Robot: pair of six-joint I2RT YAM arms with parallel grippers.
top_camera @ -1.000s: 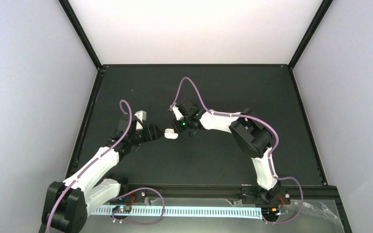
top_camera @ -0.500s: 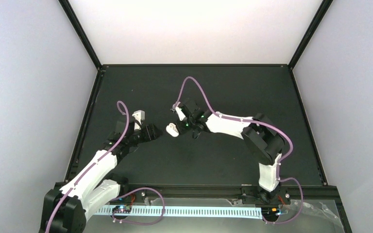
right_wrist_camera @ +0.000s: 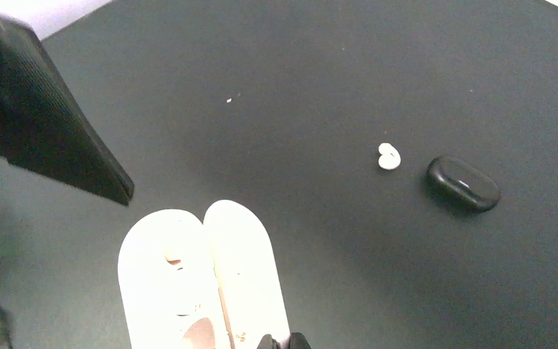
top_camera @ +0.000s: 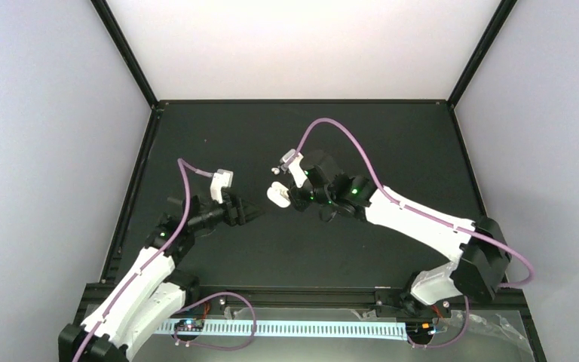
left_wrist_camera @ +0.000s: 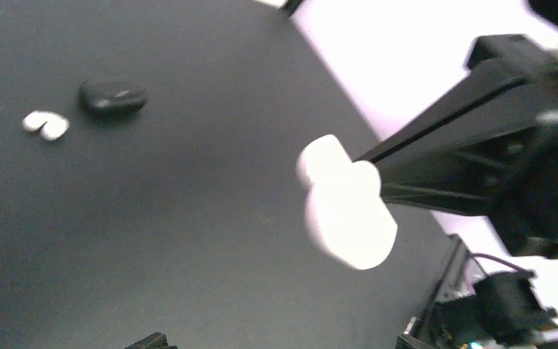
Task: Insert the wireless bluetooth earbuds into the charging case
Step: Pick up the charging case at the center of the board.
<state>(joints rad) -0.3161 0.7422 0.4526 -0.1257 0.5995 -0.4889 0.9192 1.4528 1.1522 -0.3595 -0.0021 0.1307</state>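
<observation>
The charging case is open, two white oblong halves side by side, and hangs above the mat. My right gripper is shut on its near end, seen in the right wrist view with the case above the fingertips. The case also shows in the left wrist view. The white earbuds lie close together on the mat beyond it and also show from the left wrist and from above. My left gripper is open and empty, just left of the case.
A small black oval pebble-shaped object lies on the mat right beside the earbuds; it also shows in the left wrist view. The black mat has a raised black frame round it. Purple cables arc over both arms.
The right gripper has carried the open case a little farther back and to the right as its arm stretched out. The left gripper, close against the case before, now stands apart from it.
</observation>
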